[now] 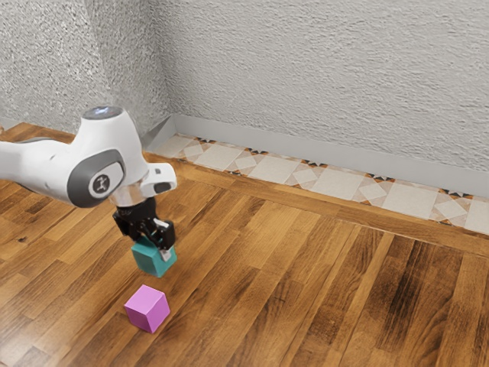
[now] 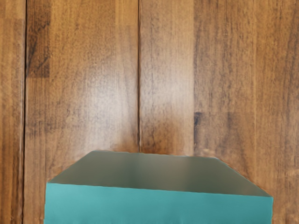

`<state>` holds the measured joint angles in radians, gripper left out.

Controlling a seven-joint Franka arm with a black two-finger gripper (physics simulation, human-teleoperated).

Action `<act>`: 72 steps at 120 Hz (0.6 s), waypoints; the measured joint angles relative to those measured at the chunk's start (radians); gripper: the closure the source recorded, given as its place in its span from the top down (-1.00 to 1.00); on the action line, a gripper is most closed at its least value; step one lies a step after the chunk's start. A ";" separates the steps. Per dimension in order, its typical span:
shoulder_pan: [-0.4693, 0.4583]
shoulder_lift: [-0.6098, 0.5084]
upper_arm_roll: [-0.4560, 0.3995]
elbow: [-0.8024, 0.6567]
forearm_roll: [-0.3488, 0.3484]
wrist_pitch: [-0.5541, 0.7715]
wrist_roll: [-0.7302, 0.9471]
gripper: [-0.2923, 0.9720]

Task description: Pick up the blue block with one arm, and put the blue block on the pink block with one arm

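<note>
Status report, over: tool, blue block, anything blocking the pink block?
Tool shut on blue block. Block not yet on pink block. Nothing on the pink one, nothing between them.

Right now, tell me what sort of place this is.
Probably a bare simulated room corner: wood-plank surface, rough grey plaster walls, a patterned tile strip along the wall's foot. The claw holds a blue block near a pink block.

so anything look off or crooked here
Nothing stands out. The claw is shut on the blue block, which looks more teal than blue, and holds it clear of the wooden surface. The pink block sits flat on the wood, apart from it and undamaged. Nothing is spilled or knocked over.
</note>
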<state>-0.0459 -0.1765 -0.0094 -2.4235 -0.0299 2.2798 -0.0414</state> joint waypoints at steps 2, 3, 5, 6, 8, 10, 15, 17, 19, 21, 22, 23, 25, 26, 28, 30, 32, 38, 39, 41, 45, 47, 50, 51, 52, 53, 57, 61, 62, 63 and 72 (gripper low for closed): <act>0.002 -0.009 -0.001 -0.010 0.000 0.000 -0.005 0.02; 0.003 -0.014 -0.002 -0.015 0.001 -0.001 -0.008 0.02; 0.003 -0.021 -0.003 -0.023 0.001 -0.001 -0.012 0.02; 0.004 -0.024 -0.003 -0.026 0.001 -0.001 -0.015 0.02; 0.004 -0.029 -0.004 -0.032 0.002 -0.002 -0.019 0.02; 0.005 -0.035 -0.004 -0.039 0.002 -0.002 -0.024 0.02; 0.006 -0.051 -0.007 -0.057 0.002 -0.006 -0.036 0.02; 0.006 -0.057 -0.007 -0.065 0.003 -0.008 -0.040 0.02; 0.006 -0.064 -0.008 -0.074 0.003 -0.010 -0.045 0.02; 0.006 -0.070 -0.008 -0.082 0.003 -0.011 -0.049 0.02; 0.006 -0.073 -0.008 -0.086 0.003 -0.012 -0.051 0.02; 0.006 -0.075 -0.008 -0.089 0.003 -0.012 -0.053 0.02; 0.006 -0.079 -0.008 -0.093 0.003 -0.014 -0.057 0.02; 0.006 -0.081 -0.009 -0.095 0.003 -0.014 -0.059 0.02; 0.006 -0.083 -0.009 -0.099 0.003 -0.016 -0.063 0.02; 0.006 -0.085 -0.009 -0.101 0.003 -0.018 -0.067 0.02; 0.006 -0.086 -0.009 -0.103 0.003 -0.021 -0.071 0.02; 0.007 -0.089 -0.009 -0.107 0.003 -0.028 -0.081 0.02; 0.007 -0.089 -0.009 -0.107 0.003 -0.029 -0.083 0.02; 0.007 -0.089 -0.009 -0.109 0.003 -0.032 -0.086 0.02; 0.007 -0.090 -0.009 -0.113 0.003 -0.036 -0.092 0.02; 0.007 -0.090 -0.009 -0.115 0.003 -0.039 -0.096 0.02; 0.007 -0.089 -0.009 -0.116 0.003 -0.041 -0.100 0.02; 0.007 -0.088 -0.009 -0.117 0.003 -0.042 -0.101 0.02; 0.007 -0.088 -0.009 -0.117 0.003 -0.043 -0.103 0.02; 0.007 -0.088 -0.009 -0.117 0.003 -0.044 -0.104 0.02; 0.007 -0.087 -0.009 -0.118 0.003 -0.046 -0.110 0.02; 0.007 -0.086 -0.009 -0.118 0.003 -0.049 -0.115 0.02; 0.007 -0.086 -0.009 -0.118 0.003 -0.049 -0.116 0.02; 0.008 -0.086 -0.009 -0.118 0.003 -0.050 -0.117 0.02; 0.008 -0.084 -0.009 -0.118 0.004 -0.054 -0.127 0.06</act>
<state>-0.0384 -0.2609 -0.0184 -2.5411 -0.0261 2.2259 -0.1681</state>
